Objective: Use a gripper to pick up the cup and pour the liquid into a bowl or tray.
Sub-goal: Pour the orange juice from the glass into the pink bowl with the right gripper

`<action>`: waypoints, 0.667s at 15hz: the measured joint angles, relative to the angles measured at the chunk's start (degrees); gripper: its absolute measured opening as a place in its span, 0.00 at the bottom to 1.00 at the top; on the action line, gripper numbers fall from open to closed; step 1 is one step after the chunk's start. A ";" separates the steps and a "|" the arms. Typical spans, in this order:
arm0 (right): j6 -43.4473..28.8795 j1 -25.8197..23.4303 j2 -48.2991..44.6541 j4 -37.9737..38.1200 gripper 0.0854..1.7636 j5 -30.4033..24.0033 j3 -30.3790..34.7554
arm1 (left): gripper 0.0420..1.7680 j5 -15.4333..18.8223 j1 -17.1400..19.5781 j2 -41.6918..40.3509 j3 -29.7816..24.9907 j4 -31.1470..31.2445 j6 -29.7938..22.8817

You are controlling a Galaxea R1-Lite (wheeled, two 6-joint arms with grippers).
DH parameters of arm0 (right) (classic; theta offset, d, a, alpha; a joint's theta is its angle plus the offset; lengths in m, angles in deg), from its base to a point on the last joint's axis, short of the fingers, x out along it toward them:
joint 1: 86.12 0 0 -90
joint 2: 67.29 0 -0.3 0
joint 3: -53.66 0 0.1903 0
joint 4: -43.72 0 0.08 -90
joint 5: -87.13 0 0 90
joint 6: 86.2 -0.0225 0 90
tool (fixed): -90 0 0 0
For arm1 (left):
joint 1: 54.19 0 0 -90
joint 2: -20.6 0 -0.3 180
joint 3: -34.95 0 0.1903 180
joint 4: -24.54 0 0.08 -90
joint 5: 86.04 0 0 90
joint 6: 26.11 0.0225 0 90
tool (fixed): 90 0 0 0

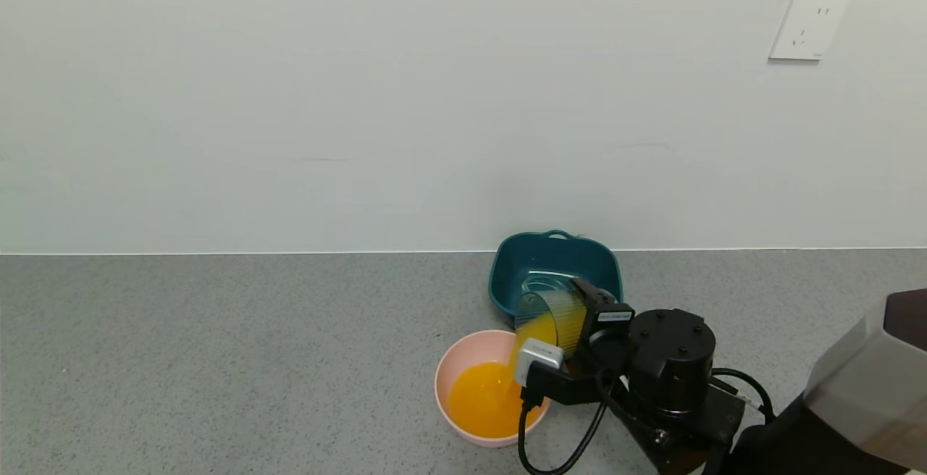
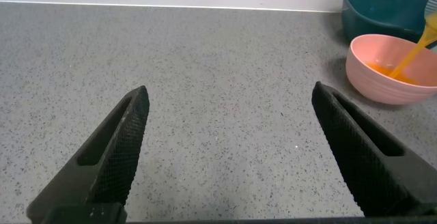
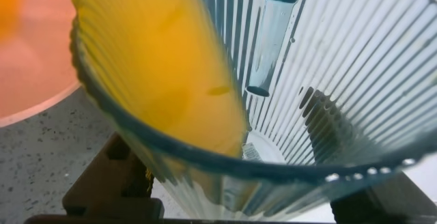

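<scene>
My right gripper (image 1: 572, 323) is shut on the ribbed translucent cup (image 1: 550, 321) and holds it tipped on its side over the pink bowl (image 1: 452, 372). Orange liquid (image 1: 487, 399) streams from the cup's rim and pools in the bowl. In the right wrist view the cup (image 3: 328, 80) fills the frame, with liquid (image 3: 164, 67) along its lower side and the bowl (image 3: 34, 74) behind. My left gripper (image 2: 229, 98) is open and empty over bare counter, well to the left of the bowl (image 2: 382, 80). It does not show in the head view.
A dark teal basin with a handle (image 1: 554, 265) stands just behind the bowl, against the white wall; it also shows in the left wrist view (image 2: 382, 9). The grey speckled counter (image 1: 217, 359) stretches to the left. A wall socket (image 1: 807, 26) is at upper right.
</scene>
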 joint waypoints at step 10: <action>4.36 0.44 0.59 0.57 0.77 -0.02 -0.59 | 0.97 0.00 0.00 0.00 0.00 0.00 0.00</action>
